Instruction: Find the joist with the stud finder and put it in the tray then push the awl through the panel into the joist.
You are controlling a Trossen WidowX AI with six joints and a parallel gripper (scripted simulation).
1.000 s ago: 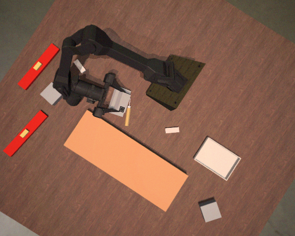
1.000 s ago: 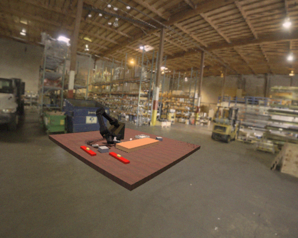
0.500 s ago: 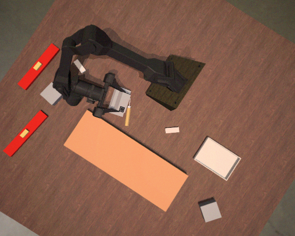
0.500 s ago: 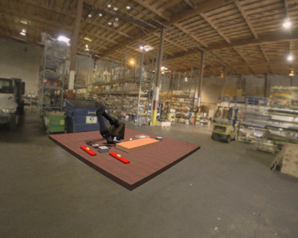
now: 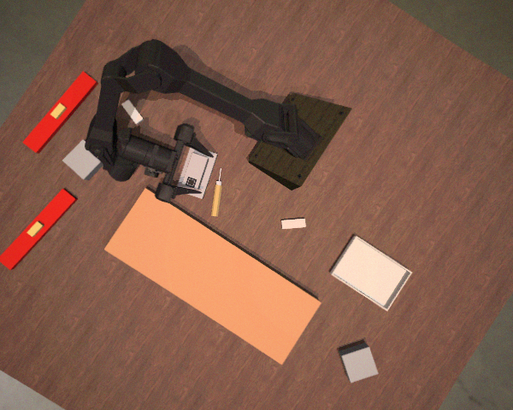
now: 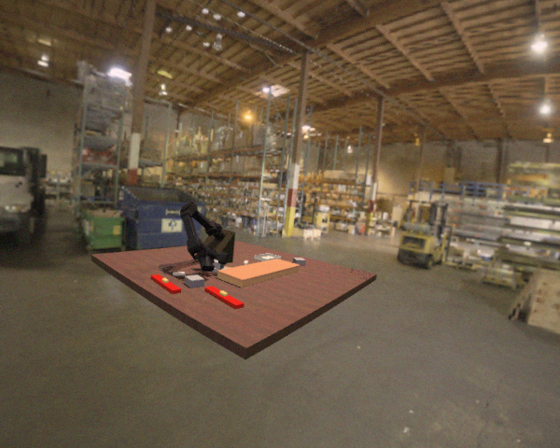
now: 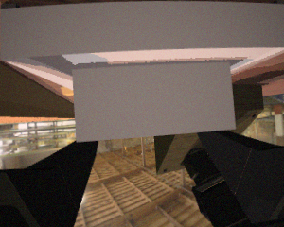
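Note:
The stud finder is a light grey device with a small black-patterned square. It lies near the panel's far left corner, its edge close in front of the wrist camera. My gripper is low and open, its fingers spread on either side of the stud finder without gripping it. The awl, with a yellow handle and thin metal tip, lies just beyond the fingertips. The orange floor panel shows no visible hole; the joist is hidden. The white tray is empty.
Two red bars with yellow blocks lie at the left. A grey block sits beside the wrist, another beyond the tray. Small white blocks lie near the arm and between awl and tray.

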